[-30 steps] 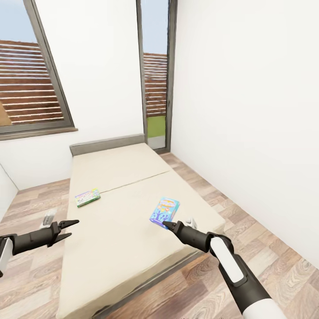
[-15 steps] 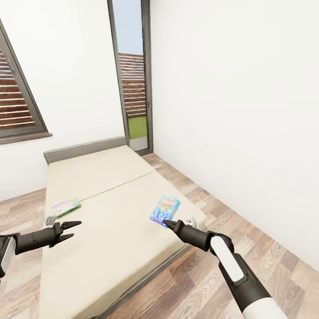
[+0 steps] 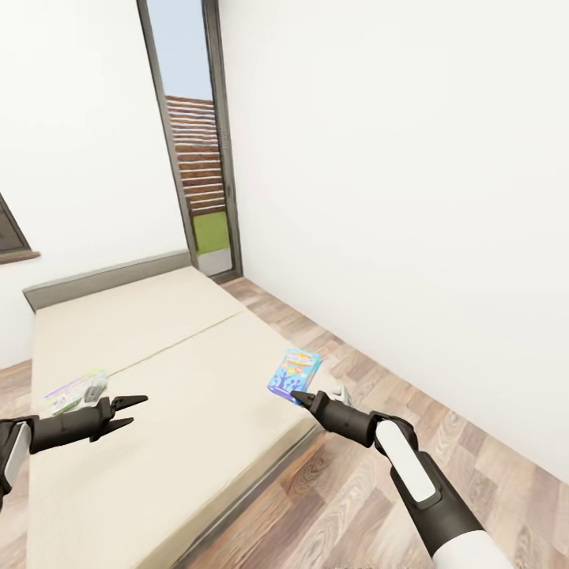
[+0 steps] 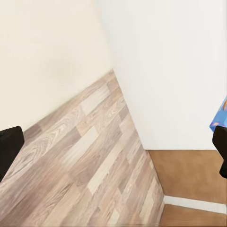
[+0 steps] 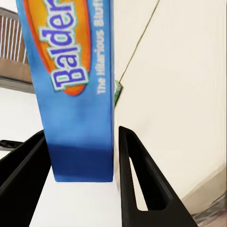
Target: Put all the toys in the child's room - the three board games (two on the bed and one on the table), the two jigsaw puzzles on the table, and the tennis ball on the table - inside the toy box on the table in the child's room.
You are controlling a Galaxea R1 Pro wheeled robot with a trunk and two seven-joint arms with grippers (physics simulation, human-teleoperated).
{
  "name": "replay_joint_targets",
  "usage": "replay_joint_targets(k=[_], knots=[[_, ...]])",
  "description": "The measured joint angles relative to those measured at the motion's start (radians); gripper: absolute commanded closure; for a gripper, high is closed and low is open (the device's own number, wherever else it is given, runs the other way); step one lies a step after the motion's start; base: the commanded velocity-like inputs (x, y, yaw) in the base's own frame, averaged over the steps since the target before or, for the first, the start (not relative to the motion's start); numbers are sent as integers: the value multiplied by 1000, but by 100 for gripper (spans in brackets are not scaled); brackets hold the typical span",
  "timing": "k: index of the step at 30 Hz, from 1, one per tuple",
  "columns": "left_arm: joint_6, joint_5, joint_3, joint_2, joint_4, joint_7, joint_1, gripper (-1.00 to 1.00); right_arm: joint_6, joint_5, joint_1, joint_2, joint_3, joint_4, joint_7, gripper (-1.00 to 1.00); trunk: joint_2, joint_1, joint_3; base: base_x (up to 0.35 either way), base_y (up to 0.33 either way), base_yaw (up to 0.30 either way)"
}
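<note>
Head view: low wide bed with plain beige mattress and dark grey frame (image 3: pixel 158 411) fills the lower left, wood-plank floor (image 3: pixel 379 482) to its right, white wall (image 3: pixel 395 197) behind, tall dark-framed glass door (image 3: pixel 194 142) at the far corner. My right pincer (image 3: pixel 299 397) is at the bed's right edge, tips against the near end of the flat blue board game box with the orange logo (image 3: pixel 294 373). Right wrist view shows that blue box (image 5: pixel 75 90) sitting between my two black fingers (image 5: pixel 137 179); jaws are spread around it, and whether the pads touch it I can't tell, so not calling it a grip. Second flat game box, pale green and white (image 3: pixel 73 391), lies on the mattress near the left edge, well apart from the blue one. My left pincer (image 3: pixel 133 412) hovers over the mattress just beside that box, fingers parted, holding nothing. Left wrist view: floor planks (image 4: pixel 94 161), white wall, a sliver of the blue box (image 4: pixel 220 116) at the frame edge.
</note>
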Motion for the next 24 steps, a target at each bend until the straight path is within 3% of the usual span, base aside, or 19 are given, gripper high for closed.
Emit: replay_joint_targets(k=[24], knots=[[-2, -1, 1, 0, 0, 6, 0, -100, 0, 1, 0, 0, -1, 3, 0, 100, 168, -92, 86, 0, 0, -281]])
